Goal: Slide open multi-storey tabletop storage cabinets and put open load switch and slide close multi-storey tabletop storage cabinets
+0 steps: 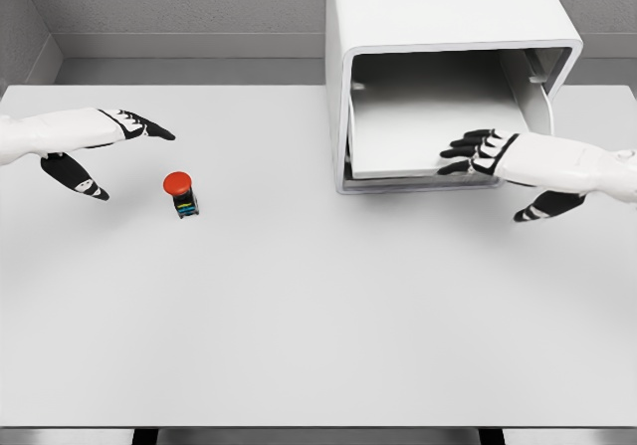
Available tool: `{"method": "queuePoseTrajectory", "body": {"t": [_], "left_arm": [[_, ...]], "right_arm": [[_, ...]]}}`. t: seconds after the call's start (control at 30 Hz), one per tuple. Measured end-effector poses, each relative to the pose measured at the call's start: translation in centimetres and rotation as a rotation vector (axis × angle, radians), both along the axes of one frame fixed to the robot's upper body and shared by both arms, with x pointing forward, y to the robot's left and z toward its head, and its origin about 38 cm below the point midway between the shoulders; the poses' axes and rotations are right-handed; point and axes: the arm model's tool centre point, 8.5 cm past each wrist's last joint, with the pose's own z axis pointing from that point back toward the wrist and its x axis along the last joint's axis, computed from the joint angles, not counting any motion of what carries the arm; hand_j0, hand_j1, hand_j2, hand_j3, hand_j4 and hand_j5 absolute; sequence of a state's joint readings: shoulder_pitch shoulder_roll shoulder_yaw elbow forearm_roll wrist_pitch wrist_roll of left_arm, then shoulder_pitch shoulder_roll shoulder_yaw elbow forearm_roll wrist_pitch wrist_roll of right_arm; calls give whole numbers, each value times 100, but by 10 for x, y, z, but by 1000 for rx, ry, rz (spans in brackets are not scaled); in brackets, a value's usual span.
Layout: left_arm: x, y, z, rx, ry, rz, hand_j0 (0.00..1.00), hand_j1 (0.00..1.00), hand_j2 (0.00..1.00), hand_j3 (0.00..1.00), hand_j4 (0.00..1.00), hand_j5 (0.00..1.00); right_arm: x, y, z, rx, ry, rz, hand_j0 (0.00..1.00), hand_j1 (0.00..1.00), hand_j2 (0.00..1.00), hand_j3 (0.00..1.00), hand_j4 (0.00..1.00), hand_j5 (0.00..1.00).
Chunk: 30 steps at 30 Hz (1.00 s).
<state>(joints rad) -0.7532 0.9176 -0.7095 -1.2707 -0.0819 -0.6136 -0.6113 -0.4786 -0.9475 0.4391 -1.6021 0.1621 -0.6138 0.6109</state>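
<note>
Now the right hand (478,153), fingers spread, rests on the pale drawer tray (418,126) of the white box cabinet (438,17) at the bench's (318,345) far edge, likely to slide it. Near the left edge, the spread left hand (109,141) waits beside the small red-topped switch (180,194).

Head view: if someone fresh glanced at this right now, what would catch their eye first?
Probably the load switch with its red cap, the only colour, standing alone on the white table left of centre. Next, the big white cabinet at the back right, its drawer showing in the open front. The right hand rests at the drawer's front edge, while the left hand hovers open near the switch.
</note>
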Motion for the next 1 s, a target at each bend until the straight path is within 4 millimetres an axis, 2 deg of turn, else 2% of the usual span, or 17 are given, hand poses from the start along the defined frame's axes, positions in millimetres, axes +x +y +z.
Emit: {"method": "queuePoseTrajectory", "body": {"t": [0.17, 0.27, 0.37, 0.5, 0.6, 0.73, 0.87, 1.0], "left_arm": [[-2, -7, -1, 4, 2, -23, 100, 100, 100, 100, 100, 100], [2, -15, 8, 10, -17, -45, 100, 100, 100, 100, 100, 100], [0, -24, -1, 18, 4, -68, 100, 100, 100, 100, 100, 100], [3, -51, -3, 75, -15, -143, 100, 100, 100, 100, 100, 100], [5, -68, -13, 137, -28, -185, 100, 100, 100, 100, 100, 100], [6, -74, -20, 195, -41, -202, 100, 100, 100, 100, 100, 100], [6, -75, -22, 219, -47, -205, 100, 100, 100, 100, 100, 100], [7, -79, -25, 244, -55, -213, 100, 100, 100, 100, 100, 100]], "right_arm": [[-5, -7, -3, -15, 10, -10, 100, 100, 100, 100, 100, 100], [-8, -10, -6, -19, 21, -18, 100, 100, 100, 100, 100, 100], [-10, -11, -9, -22, 31, -20, 100, 100, 100, 100, 100, 100], [-14, -15, -12, -30, 47, -21, 100, 100, 100, 100, 100, 100], [-23, -20, -18, 50, 92, -47, 100, 100, 100, 100, 100, 100], [-32, -41, -15, 51, 86, -95, 100, 100, 100, 100, 100, 100], [-28, -61, 21, 32, -25, -146, 100, 100, 100, 100, 100, 100], [-50, -90, 15, 102, 11, -224, 100, 100, 100, 100, 100, 100]]}}
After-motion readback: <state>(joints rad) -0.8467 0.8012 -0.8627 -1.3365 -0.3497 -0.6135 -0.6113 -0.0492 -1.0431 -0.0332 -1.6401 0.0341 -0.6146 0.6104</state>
